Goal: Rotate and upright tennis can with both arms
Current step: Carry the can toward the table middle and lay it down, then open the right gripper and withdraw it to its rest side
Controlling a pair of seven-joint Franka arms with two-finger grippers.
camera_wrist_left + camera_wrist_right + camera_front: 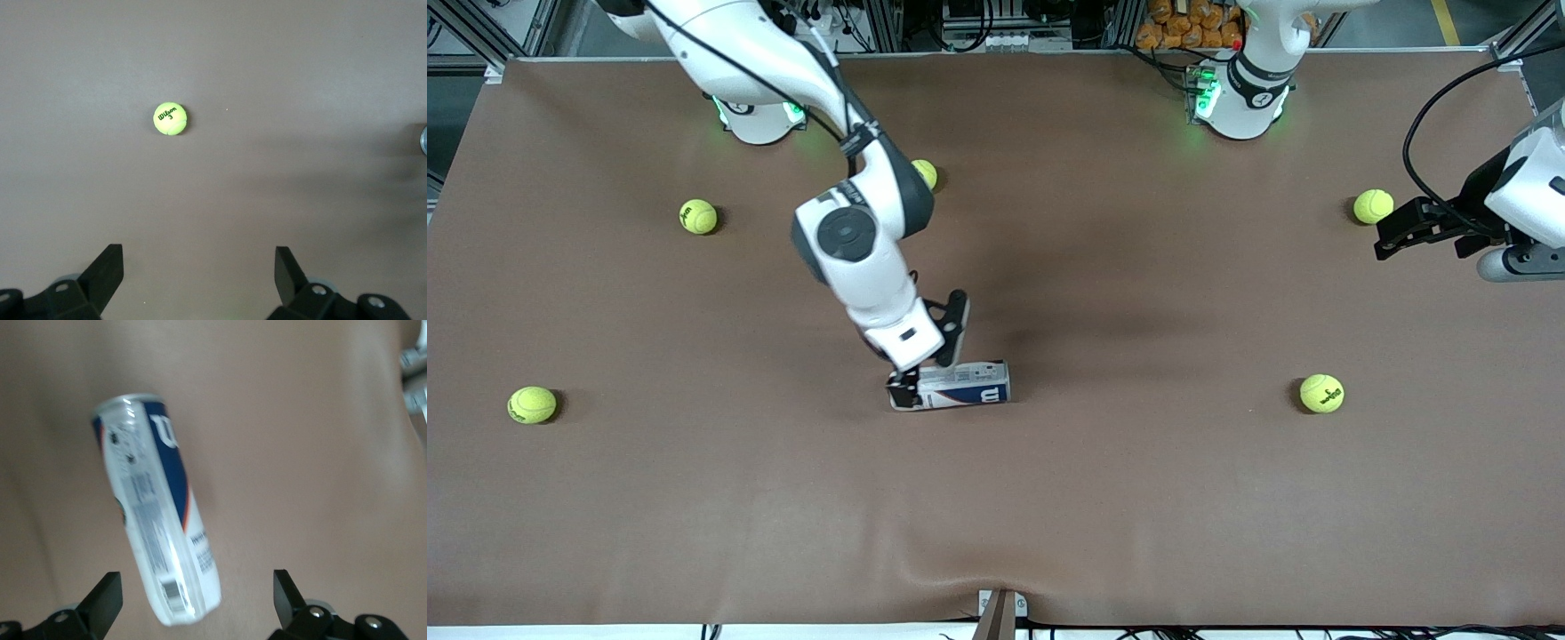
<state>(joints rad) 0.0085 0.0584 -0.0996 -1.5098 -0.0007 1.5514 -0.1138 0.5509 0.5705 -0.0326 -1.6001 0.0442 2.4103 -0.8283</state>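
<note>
The tennis can (965, 384) lies on its side in the middle of the brown table, white and navy label showing. Its silver-rimmed end points toward the left arm's end of the table. My right gripper (927, 364) is above the can's other end, open. In the right wrist view the can (157, 507) runs away from the right gripper (198, 593), its near end below the fingertips (107, 597). My left gripper (1396, 236) waits open over the left arm's end of the table, nothing between its fingers (199, 273).
Several yellow-green tennis balls lie scattered: one (1373, 206) beside the left gripper, one (1321, 393) nearer the front camera, one (925, 173) by the right arm's elbow, two (698, 216) (532, 404) toward the right arm's end. The left wrist view shows one ball (170, 119).
</note>
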